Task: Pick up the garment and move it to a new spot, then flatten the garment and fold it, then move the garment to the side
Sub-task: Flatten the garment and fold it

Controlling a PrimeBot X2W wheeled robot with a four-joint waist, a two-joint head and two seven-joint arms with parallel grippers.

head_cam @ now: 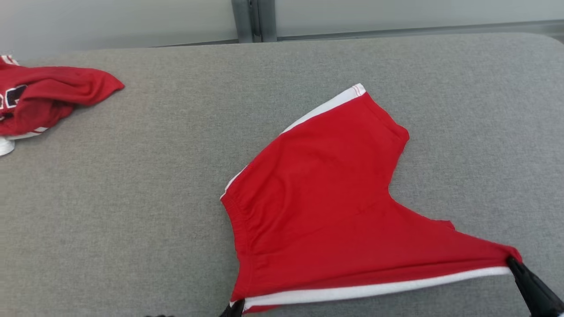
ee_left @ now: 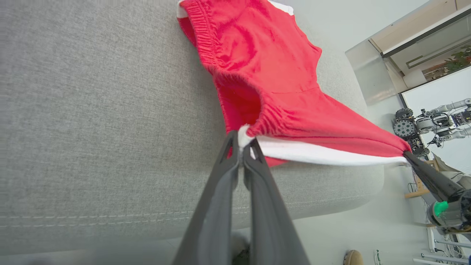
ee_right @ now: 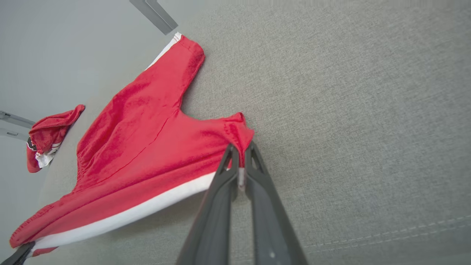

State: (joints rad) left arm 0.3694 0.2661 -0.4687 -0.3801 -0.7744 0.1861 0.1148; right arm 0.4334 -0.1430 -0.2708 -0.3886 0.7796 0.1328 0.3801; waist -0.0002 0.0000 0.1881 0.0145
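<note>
The garment [head_cam: 326, 207] is a pair of red shorts with white side stripes, spread on the grey cushion. My left gripper [head_cam: 235, 307] is shut on its waistband corner at the near edge, seen close in the left wrist view [ee_left: 243, 141]. At the lower right, my right gripper [head_cam: 513, 262] is shut on the leg hem corner [ee_right: 241, 156]. The white-striped edge [head_cam: 374, 288] is stretched taut between the two grippers and lifted slightly; the far leg [head_cam: 352, 105] lies flat.
A second red garment [head_cam: 39, 103] with white and black marks lies bunched at the far left of the cushion [head_cam: 154, 176]. A grey wall and a metal post [head_cam: 253, 20] stand behind. The cushion's front edge [ee_left: 147, 217] is near my left gripper.
</note>
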